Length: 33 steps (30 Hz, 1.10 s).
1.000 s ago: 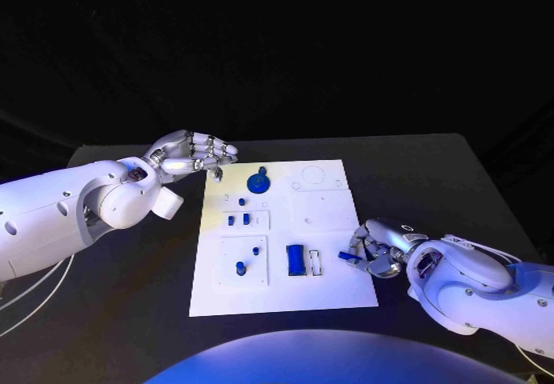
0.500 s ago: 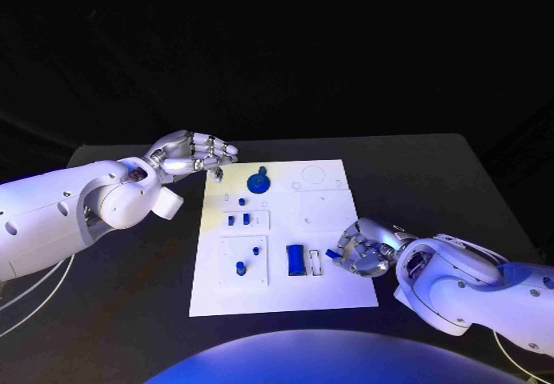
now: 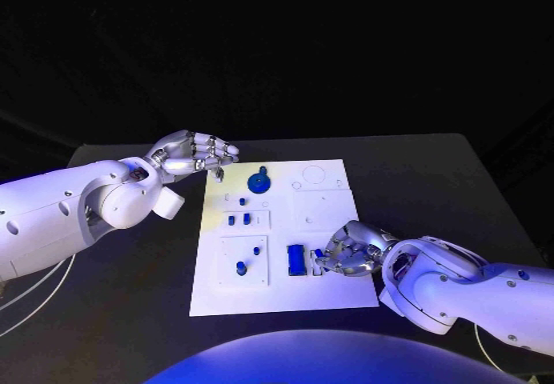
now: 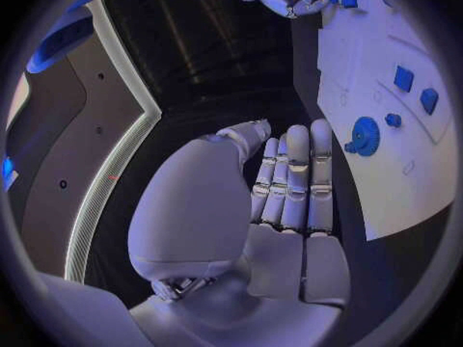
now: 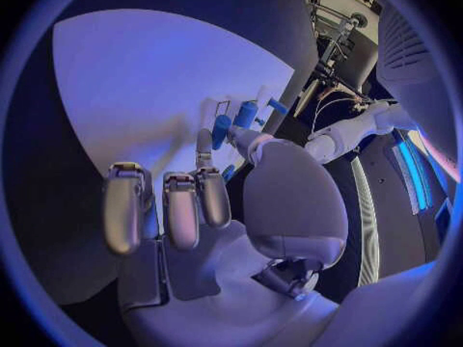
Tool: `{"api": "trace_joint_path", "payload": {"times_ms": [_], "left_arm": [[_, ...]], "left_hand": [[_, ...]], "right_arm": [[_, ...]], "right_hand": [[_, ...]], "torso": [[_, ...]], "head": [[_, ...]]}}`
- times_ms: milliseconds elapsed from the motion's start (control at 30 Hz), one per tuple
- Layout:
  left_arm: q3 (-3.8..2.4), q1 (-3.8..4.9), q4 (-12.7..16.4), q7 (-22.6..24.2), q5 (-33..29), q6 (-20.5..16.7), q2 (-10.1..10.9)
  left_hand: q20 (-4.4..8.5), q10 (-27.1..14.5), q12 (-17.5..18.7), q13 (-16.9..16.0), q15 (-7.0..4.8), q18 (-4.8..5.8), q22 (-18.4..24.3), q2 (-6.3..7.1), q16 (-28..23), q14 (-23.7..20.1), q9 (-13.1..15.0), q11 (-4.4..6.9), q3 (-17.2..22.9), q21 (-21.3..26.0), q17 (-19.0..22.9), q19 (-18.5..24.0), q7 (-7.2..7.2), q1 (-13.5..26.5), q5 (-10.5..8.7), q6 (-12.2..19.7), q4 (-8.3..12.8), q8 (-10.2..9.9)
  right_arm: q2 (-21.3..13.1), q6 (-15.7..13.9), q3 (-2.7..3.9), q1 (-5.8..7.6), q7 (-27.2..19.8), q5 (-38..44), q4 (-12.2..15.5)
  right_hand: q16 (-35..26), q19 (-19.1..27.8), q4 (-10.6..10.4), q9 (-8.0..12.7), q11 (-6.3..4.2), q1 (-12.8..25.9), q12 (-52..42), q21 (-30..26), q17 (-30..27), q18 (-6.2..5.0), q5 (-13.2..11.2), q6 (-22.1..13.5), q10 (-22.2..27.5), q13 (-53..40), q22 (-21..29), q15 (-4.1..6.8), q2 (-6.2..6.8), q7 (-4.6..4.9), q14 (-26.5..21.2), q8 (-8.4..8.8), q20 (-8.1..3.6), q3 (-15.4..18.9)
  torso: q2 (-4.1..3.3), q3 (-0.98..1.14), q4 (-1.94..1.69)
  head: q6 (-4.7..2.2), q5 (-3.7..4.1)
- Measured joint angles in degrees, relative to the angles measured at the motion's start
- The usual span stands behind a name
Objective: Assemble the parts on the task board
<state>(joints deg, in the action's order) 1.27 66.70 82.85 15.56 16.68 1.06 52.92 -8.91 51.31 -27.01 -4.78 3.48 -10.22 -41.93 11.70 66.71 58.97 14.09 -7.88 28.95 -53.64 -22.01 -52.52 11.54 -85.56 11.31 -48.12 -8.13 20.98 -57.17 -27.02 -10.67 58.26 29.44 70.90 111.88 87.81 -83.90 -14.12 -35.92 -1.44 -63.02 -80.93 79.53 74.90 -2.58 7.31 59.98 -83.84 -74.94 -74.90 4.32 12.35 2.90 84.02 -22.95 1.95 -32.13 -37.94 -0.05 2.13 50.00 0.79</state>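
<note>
Head view: right hand (image 3: 350, 250) pinches a blue part (image 3: 319, 254) over the task board (image 3: 335, 298); left hand (image 3: 194, 152) curled, holding nothing

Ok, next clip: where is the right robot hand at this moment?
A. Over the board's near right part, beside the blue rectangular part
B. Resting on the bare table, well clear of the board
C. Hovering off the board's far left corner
A: in the head view the right robot hand is over the task board at its near right, a small blue piece at its fingertips, beside the blue rectangular part.
</note>
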Motion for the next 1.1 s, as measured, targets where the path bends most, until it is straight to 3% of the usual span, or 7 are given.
{"api": "trace_joint_path", "payload": {"times_ms": [800, 933, 1100], "left_arm": [[0.0, 0.0, 0.07, -0.23, 0.0, 0.1, 0.01], [0.0, 0.0, 0.07, -0.26, 0.0, 0.11, 0.03], [0.0, 0.0, 0.07, -0.31, 0.0, 0.12, 0.06]], "left_hand": [[0.0, 0.0, 0.0, 0.01, 0.0, 0.0, 0.01, 0.0, 0.0, 0.0, -0.01, 0.0, 0.0, 0.0, 0.0, 0.0, 0.0, 0.0, 0.0, 0.0, 0.0, 0.0], [0.0, 0.0, -0.25, 0.01, 0.0, 0.0, -0.02, 0.0, 0.0, 0.0, 0.02, 0.0, 0.16, 0.0, 0.0, 0.0, 0.0, 0.0, 0.0, 0.0, 0.16, 0.0], [0.0, 0.0, -0.27, 0.02, 0.0, 0.0, -0.08, 0.0, 0.0, 0.0, 0.05, 0.0, 0.24, 0.0, 0.0, 0.0, 0.0, 0.0, 0.0, 0.0, 0.24, 0.0]], "right_arm": [[1.84, 0.31, 0.02, -0.48, -0.15, -2.89, -1.85], [1.89, 0.29, 0.01, -0.5, -0.17, -3.0, -1.93], [1.9, 0.25, 0.0, -0.51, -0.26, -3.08, -1.96]], "right_hand": [[0.0, 0.0, -0.68, -0.01, 0.0, 1.15, 0.0, 0.0, 0.04, 0.0, 0.0, 0.05, 0.0, 0.0, -0.04, 0.0, 0.1, -0.06, 0.0, -0.05, 0.0, 1.63], [0.0, 0.0, -1.97, -0.03, 0.0, 3.46, 0.0, 0.0, 0.04, 0.0, -0.32, 0.25, 0.0, 0.0, -0.04, 0.0, 0.89, 0.13, 0.0, 0.18, 0.0, 5.16], [0.0, 0.0, -2.62, -0.2, 0.01, 6.59, 0.0, 0.0, 0.03, 0.0, -0.32, 0.25, 0.0, 0.0, -0.04, 0.0, 0.39, 0.13, 0.0, 0.45, 0.0, 10.13]], "torso": [[0.05, -0.02, 0.03], [0.05, -0.03, 0.01], [0.05, -0.03, 0.01]], "head": [[0.0, -0.09], [0.0, -0.08], [0.0, -0.08]]}}
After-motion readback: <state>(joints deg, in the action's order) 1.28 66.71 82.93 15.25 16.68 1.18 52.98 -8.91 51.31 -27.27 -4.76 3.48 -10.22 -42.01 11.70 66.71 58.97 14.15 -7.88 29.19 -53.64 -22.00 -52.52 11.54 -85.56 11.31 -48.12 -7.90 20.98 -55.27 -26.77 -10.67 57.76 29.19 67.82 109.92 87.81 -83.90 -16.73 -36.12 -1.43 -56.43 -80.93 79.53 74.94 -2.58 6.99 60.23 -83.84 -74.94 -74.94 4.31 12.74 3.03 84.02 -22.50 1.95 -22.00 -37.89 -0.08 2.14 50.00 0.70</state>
